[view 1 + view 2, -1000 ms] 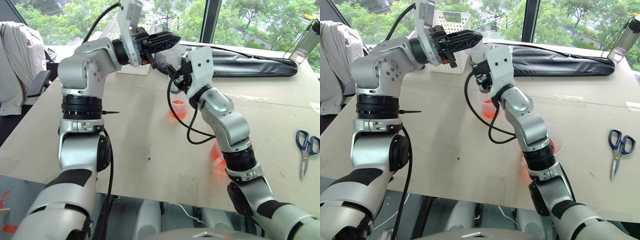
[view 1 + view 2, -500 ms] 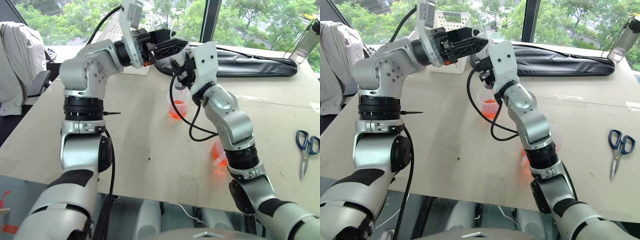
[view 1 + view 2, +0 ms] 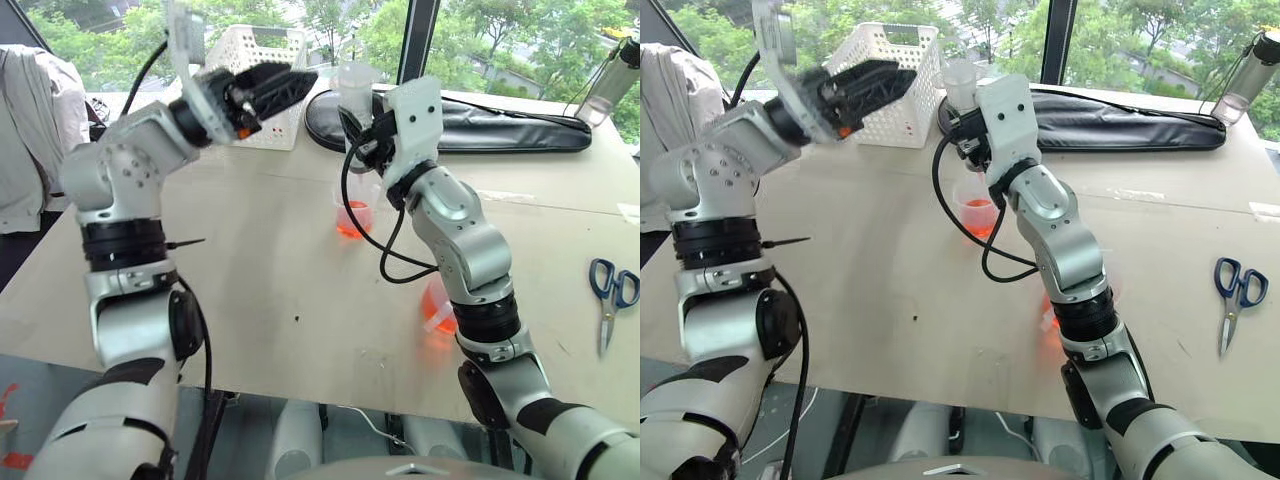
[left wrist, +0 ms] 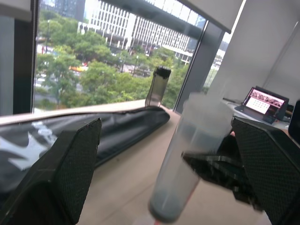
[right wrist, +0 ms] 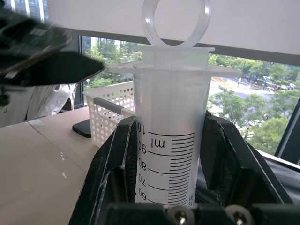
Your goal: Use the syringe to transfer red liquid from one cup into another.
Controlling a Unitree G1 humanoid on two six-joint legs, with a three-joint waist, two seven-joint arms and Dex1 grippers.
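Observation:
My right gripper (image 3: 362,128) is shut on the barrel of the syringe (image 5: 171,140) and holds it upright. The plunger's ring sits close above the barrel's flange. The syringe (image 3: 355,85) stands over the small clear cup (image 3: 353,215), which holds red liquid (image 3: 978,215). The larger cup (image 3: 438,305), also red inside, stands nearer me, mostly hidden behind my right forearm. My left gripper (image 3: 300,82) hangs open in the air to the left of the syringe's top, apart from it. The syringe also shows between the open left fingers (image 4: 61,168) further off.
A white basket (image 3: 255,50) and a long black bag (image 3: 500,125) lie at the table's far side. Blue-handled scissors (image 3: 610,290) lie at the right edge and a bottle (image 3: 615,85) stands in the far right corner. A black phone (image 5: 84,127) lies by the basket.
My left gripper opened and swung left, away from the syringe's top. The right gripper has kept the syringe in place over the small cup.

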